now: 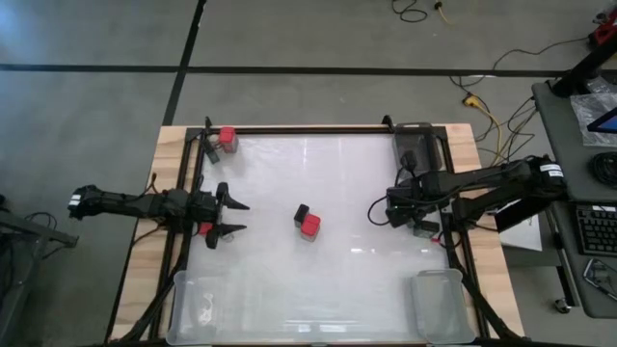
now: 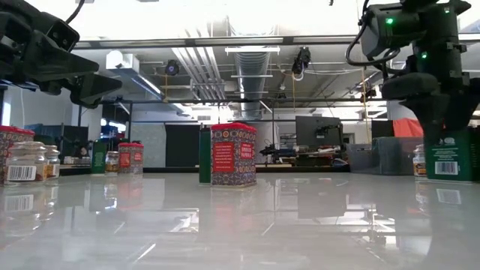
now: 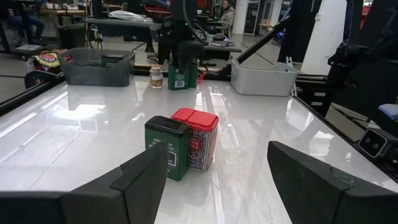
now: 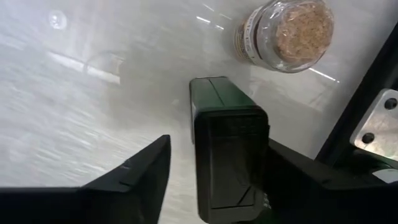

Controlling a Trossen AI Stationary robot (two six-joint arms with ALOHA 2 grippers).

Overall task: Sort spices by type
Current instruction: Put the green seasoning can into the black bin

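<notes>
The right claw [image 4: 211, 180] sits low over a dark green tin [image 4: 227, 152], which stands upright directly between its fingers. One finger [image 4: 134, 171] shows a gap to the tin's side and the other [image 4: 298, 171] looks to be against it, so the claw straddles the tin but, as I judge it, is not yet clamped. The tin's long side runs along the fingers' reach, so closing squeezes its narrow width. Just past the tin, on the side away from the wrist, stands a cork-topped jar [image 4: 286, 34], near but apart.

Farther out, at mid-worktop, a red-topped tin [image 1: 311, 226] and a dark tin [image 1: 301, 214] touch. They lie straight ahead of the left claw [image 1: 234, 218], which hangs released and well apart from them.

A grey bin [image 1: 416, 140] sits at the far corner; two clear bins [image 1: 443, 306] line the near edge, the left one [image 1: 207, 306] holding something small I cannot identify.
</notes>
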